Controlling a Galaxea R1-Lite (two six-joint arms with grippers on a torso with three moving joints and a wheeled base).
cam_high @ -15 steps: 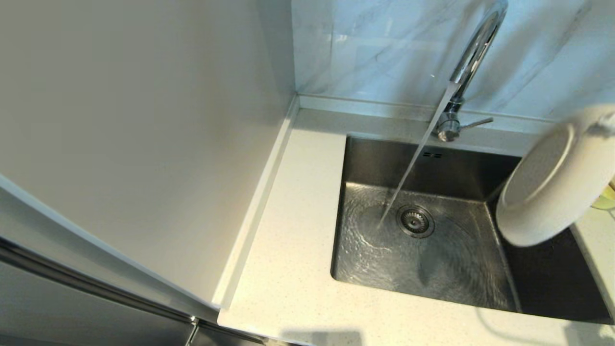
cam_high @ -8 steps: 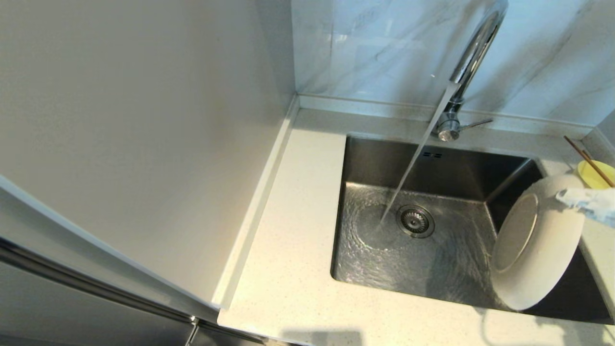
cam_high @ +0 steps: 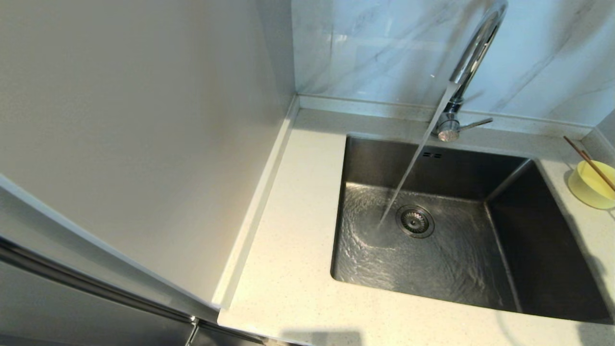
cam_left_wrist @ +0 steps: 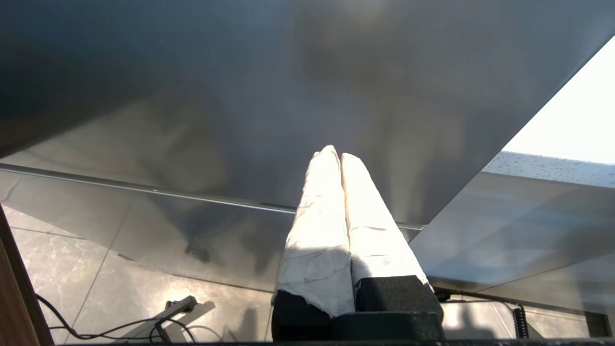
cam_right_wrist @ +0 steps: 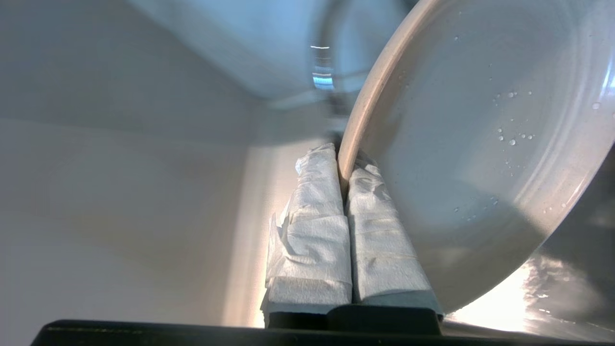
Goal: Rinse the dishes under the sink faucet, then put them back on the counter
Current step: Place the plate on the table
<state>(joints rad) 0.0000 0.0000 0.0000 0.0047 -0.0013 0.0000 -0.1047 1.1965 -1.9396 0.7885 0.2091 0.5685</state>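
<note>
From the head view, the plate that hung over the sink [cam_high: 480,230]'s right side a moment ago is gone; water runs from the faucet [cam_high: 468,67], while the bowl [cam_high: 592,185] and chopsticks [cam_high: 588,161] sit near the desk [cam_high: 288,269]'s right back corner. The left gripper [cam_left_wrist: 335,156] is closed and empty, parked in front of the grey panel. The right gripper [cam_right_wrist: 343,161] pinches the wet plate [cam_right_wrist: 480,144] by its rim, so it seems rinsed and headed back.

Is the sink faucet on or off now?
On. A stream of water runs from the sink faucet into the sink, rippling beside the drain.
</note>
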